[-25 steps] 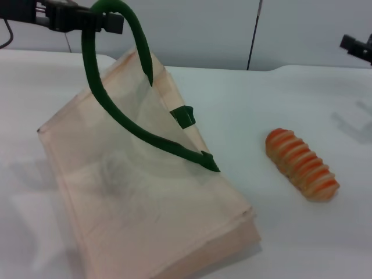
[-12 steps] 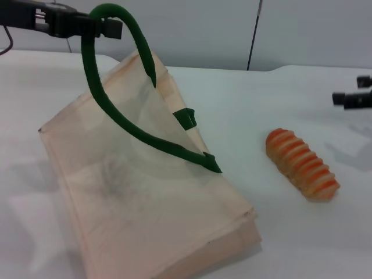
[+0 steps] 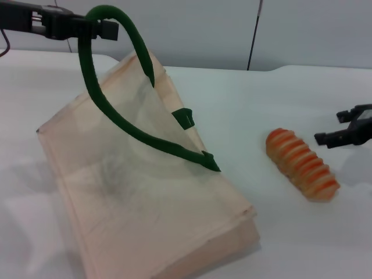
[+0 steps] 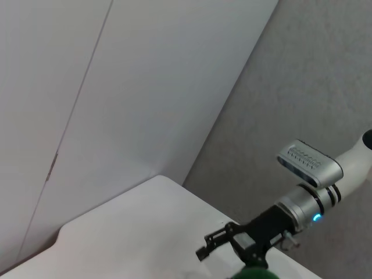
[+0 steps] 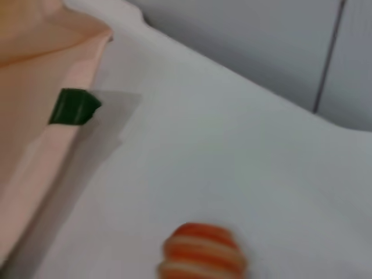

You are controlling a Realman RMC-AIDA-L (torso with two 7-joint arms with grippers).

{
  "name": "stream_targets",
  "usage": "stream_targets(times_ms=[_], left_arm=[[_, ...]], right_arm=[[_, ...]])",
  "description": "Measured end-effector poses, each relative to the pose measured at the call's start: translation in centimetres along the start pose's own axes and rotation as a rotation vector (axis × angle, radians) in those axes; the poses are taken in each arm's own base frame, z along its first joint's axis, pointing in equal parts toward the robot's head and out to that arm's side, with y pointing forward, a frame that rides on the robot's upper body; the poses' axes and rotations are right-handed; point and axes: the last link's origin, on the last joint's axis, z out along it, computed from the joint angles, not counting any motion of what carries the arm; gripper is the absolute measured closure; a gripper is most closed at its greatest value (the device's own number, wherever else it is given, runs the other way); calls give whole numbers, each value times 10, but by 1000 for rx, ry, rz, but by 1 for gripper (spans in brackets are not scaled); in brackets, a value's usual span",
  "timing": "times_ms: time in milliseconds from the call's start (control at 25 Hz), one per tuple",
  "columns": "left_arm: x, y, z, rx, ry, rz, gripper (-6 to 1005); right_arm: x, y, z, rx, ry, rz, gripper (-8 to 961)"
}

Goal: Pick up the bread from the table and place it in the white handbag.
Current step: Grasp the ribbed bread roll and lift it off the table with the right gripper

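Observation:
The bread [image 3: 302, 164], ridged and striped orange and cream, lies on the white table [image 3: 244, 104] at the right. It also shows in the right wrist view [image 5: 200, 254]. The white handbag [image 3: 139, 192] lies at the left with one dark green handle [image 3: 102, 99] lifted, which holds its mouth open. My left gripper [image 3: 109, 28] is shut on the top of that handle, high at the back left. My right gripper [image 3: 338, 127] is open and empty, just right of the bread's far end and apart from it.
A grey wall with a dark vertical seam [image 3: 253, 35] stands behind the table. The bag's second green handle end [image 3: 185, 116] lies on the cloth, also seen in the right wrist view [image 5: 72, 107]. The left wrist view shows my right arm [image 4: 302, 197] farther off.
My right gripper has come down and in from the far right edge to just beside the bread. The left gripper still holds the handle up, almost unmoved.

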Motion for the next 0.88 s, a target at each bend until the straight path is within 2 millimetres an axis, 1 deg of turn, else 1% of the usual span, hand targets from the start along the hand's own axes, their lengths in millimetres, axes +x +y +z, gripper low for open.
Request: stream_targets(times_ms=[200, 480, 640, 880], left_arm=[[0, 0, -1, 1, 7, 1, 869], [-1, 0, -1, 2, 9, -1, 868], [-1, 0, -2, 2, 10, -1, 867], [-1, 0, -1, 1, 11, -1, 865]], right_arm=[[-5, 8, -1, -67, 9, 10, 56], [-2, 14, 3, -102, 26, 26, 61], [-2, 18, 11, -106, 44, 27, 62], [0, 21, 29, -103, 99, 26, 63]])
